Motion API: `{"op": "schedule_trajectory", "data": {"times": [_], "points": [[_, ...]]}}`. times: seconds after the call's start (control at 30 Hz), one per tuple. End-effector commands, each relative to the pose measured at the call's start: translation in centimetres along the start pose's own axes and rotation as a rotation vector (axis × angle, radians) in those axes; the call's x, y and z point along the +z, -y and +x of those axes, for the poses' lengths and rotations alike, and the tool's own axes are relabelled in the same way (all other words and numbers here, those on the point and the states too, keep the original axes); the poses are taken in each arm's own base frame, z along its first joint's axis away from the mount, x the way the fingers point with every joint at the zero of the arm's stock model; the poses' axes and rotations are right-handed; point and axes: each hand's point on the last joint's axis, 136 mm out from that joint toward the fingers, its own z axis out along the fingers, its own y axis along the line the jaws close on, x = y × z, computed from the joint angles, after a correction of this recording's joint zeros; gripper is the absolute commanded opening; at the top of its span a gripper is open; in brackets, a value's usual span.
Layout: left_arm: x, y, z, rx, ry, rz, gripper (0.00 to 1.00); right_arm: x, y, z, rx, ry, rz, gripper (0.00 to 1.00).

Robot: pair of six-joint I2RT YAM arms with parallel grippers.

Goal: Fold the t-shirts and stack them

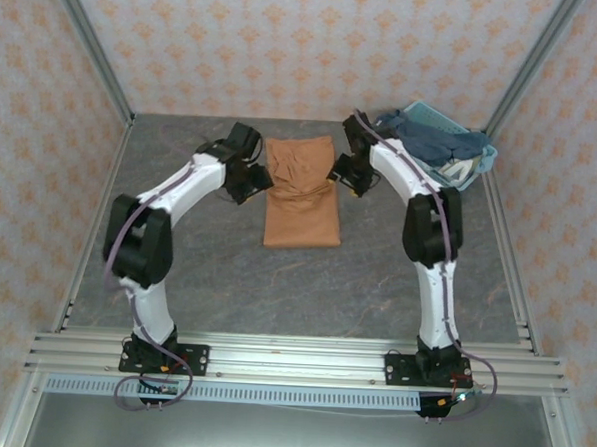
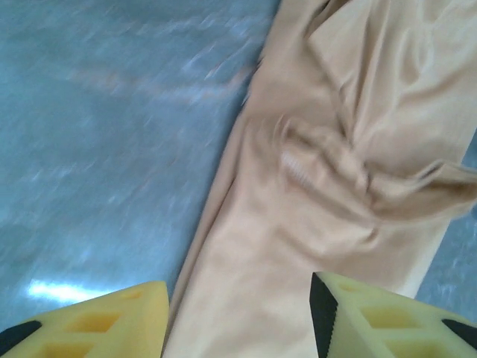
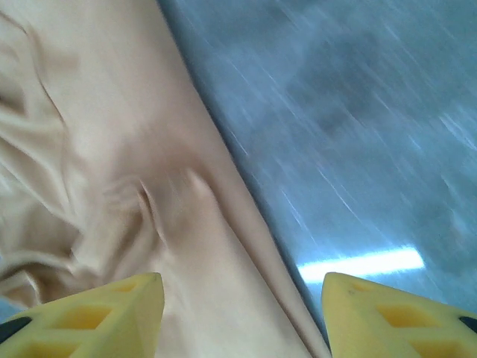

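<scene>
At the table's (image 1: 275,282) far middle, orange-brown t-shirt (image 1: 302,199) folded lengthwise, left gripper (image 1: 253,181) spread wide over its left edge, right gripper (image 1: 343,176) spread wide over its right edge.

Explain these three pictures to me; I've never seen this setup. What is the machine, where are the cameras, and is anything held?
Two white robot arms are bolted at the near edge of the table. The wide picture looks down from above and behind them. The other two come from wrist cameras; the yellow wedges are the left fingers and right fingers, spread open over an orange-brown t-shirt lying partly folded on it. Nothing is held. More shirts sit in a light-blue basket at the far right.
</scene>
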Motion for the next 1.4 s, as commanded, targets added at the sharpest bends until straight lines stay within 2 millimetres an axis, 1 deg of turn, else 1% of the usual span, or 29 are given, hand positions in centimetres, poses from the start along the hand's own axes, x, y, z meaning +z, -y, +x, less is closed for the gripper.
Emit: {"op": "schedule_trajectory", "data": {"times": [0.0, 0.07, 0.17, 0.23, 0.3, 0.4, 0.57, 0.7, 0.83, 0.93, 1.0, 1.13, 1.2, 1.3, 1.37], "points": [[0.4, -1.7, 3.4, -0.101, -0.058, 0.046, 0.47, -3.0, 0.5, 1.9, 0.033, 0.073, -0.081, 0.54], [1.2, -2.2, 6.3, -0.126, -0.123, 0.065, 0.46, -2.4, 1.4, 4.8, 0.034, 0.026, -0.107, 0.54], [2.7, -2.1, 10.0, -0.169, -0.206, 0.092, 0.5, -1.2, 2.8, 8.7, 0.05, -0.055, -0.134, 0.56], [3.8, -2.5, 11.6, -0.198, -0.238, 0.085, 0.54, -0.5, 3.6, 10.3, 0.067, -0.086, -0.141, 0.58], [4.7, -3.0, 12.2, -0.232, -0.247, 0.074, 0.55, 0.2, 4.0, 11.2, 0.074, -0.112, -0.151, 0.59], [5.7, -3.2, 12.2, -0.276, -0.243, 0.076, 0.56, 1.4, 4.0, 12.0, 0.084, -0.152, -0.158, 0.59], [6.9, -3.4, 12.4, -0.282, -0.249, 0.053, 0.55, 3.2, 4.1, 12.5, 0.103, -0.181, -0.136, 0.58], [7.7, -3.1, 12.1, -0.289, -0.234, 0.057, 0.53, 4.3, 4.3, 12.7, 0.111, -0.194, -0.119, 0.54], [8.3, -2.6, 11.1, -0.292, -0.2, 0.06, 0.52, 5.5, 4.7, 12.8, 0.14, -0.207, -0.101, 0.45], [8.6, -1.7, 10.1, -0.298, -0.169, 0.083, 0.51, 6.0, 4.4, 12.5, 0.162, -0.203, -0.108, 0.34], [8.6, -1.1, 9.5, -0.301, -0.148, 0.098, 0.52, 6.1, 4.1, 12.1, 0.17, -0.198, -0.114, 0.26], [8.6, -0.3, 8.8, -0.303, -0.128, 0.121, 0.51, 6.0, 3.4, 11.7, 0.183, -0.196, -0.124, 0.19], [8.9, -0.2, 8.8, -0.305, -0.134, 0.125, 0.46, 5.9, 3.2, 11.7, 0.194, -0.202, -0.129, 0.14], [9.1, 0.0, 8.8, -0.301, -0.138, 0.133, 0.29, 5.8, 2.9, 11.8, 0.215, -0.213, -0.141, 0.08], [8.9, 0.4, 8.4, -0.294, -0.128, 0.14, 0.19, 5.6, 2.6, 11.7, 0.222, -0.213, -0.149, 0.05]]}}
